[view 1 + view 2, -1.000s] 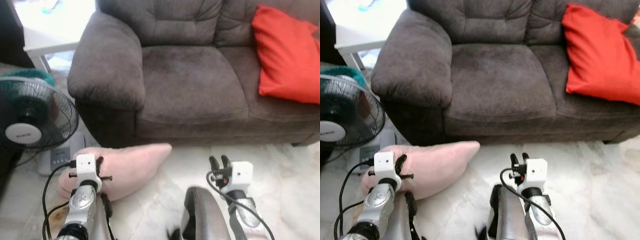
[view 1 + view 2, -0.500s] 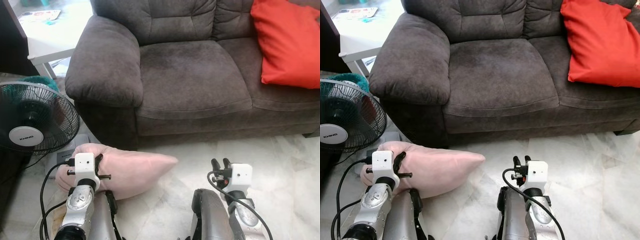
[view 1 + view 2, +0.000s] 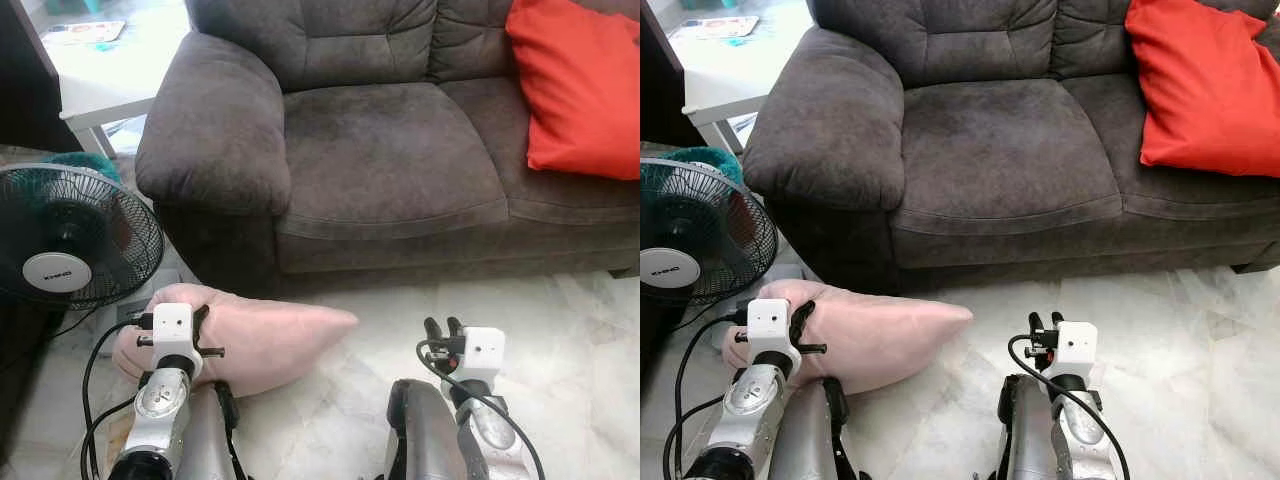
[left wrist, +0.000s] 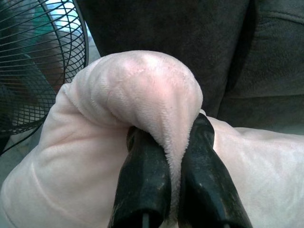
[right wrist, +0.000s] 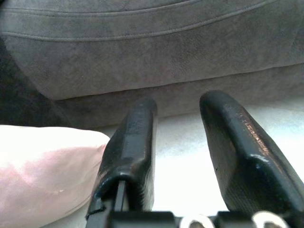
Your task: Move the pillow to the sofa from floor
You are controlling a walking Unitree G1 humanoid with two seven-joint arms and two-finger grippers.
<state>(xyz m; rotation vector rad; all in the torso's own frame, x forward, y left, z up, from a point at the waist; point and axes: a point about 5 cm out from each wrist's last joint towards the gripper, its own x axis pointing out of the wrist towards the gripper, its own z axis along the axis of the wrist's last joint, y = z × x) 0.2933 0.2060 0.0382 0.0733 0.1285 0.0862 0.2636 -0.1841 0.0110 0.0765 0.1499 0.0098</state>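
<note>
A pale pink pillow (image 3: 270,335) is held above the marble floor before the dark grey sofa (image 3: 390,150), near its left armrest. My left gripper (image 3: 196,322) is shut on a raised fold of the pillow's left end; in the left wrist view the two black fingers (image 4: 142,175) pinch the pink pillow (image 4: 142,95) fabric. My right gripper (image 3: 441,328) hovers open above the floor to the right of the pillow. In the right wrist view its fingers (image 5: 133,137) stand apart, with the pillow's tip (image 5: 47,161) beside them.
A red cushion (image 3: 575,85) leans on the sofa's right seat. A black standing fan (image 3: 70,240) is at the left, close to the pillow. A white table (image 3: 100,70) stands behind the armrest. Bare floor (image 3: 580,340) lies to the right.
The camera has shifted slightly; the view has tilted down since a second ago. The left gripper keeps its hold on the pillow, and the right stays open.
</note>
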